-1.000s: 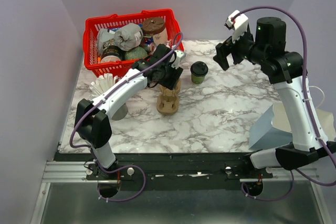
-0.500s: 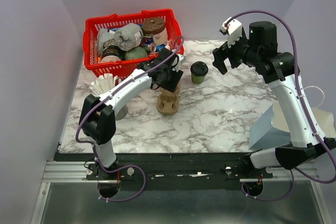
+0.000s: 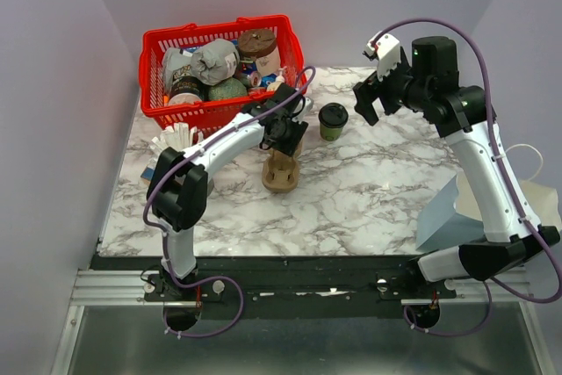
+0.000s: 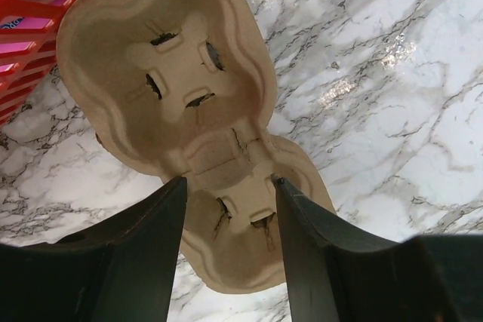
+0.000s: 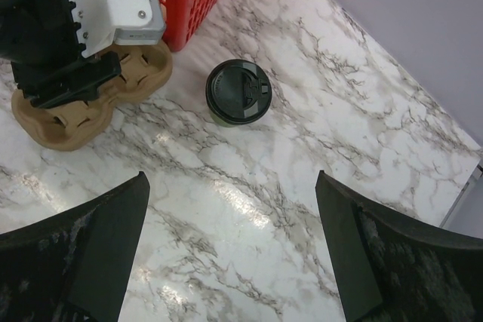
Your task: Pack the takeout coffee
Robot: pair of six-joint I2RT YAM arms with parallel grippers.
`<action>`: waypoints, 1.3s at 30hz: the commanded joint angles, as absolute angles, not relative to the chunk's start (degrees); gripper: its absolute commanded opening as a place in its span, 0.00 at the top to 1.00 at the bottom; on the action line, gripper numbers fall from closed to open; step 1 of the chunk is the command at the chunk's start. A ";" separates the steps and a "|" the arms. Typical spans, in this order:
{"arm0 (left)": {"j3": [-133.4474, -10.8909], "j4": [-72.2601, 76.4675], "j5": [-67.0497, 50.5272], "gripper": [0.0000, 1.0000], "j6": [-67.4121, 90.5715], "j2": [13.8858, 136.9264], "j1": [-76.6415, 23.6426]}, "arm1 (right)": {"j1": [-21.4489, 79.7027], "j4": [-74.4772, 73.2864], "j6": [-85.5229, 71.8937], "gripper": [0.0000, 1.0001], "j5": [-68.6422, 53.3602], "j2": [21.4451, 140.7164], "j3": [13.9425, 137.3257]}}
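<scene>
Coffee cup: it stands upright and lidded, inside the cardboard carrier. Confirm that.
Wrong in one respect. The coffee cup stands upright and lidded, but on the marble table beside the cardboard carrier, not inside it. The right wrist view shows this.

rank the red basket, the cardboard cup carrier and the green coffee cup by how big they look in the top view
1. red basket, by far the largest
2. cardboard cup carrier, clearly smaller
3. green coffee cup, smallest
</scene>
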State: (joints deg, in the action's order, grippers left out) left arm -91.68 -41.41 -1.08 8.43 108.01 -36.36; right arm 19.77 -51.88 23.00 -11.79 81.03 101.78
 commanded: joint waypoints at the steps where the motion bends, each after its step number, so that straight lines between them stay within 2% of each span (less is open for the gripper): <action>1: -93.69 -41.84 0.09 0.42 9.05 109.60 -36.39 | 19.69 -50.80 23.82 0.00 -10.63 81.65 101.16; 32: -92.29 -42.10 -0.44 0.42 14.50 111.18 -34.98 | 19.69 -51.50 24.08 0.00 -10.28 82.71 101.78; 39: -90.53 -41.66 2.11 0.51 15.64 109.60 -35.16 | 19.69 -51.50 24.17 0.00 -10.19 82.62 101.78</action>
State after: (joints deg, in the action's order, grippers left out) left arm -93.01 -41.21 -0.75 12.05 110.32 -35.88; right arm 19.77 -51.88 23.64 -11.25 82.59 101.78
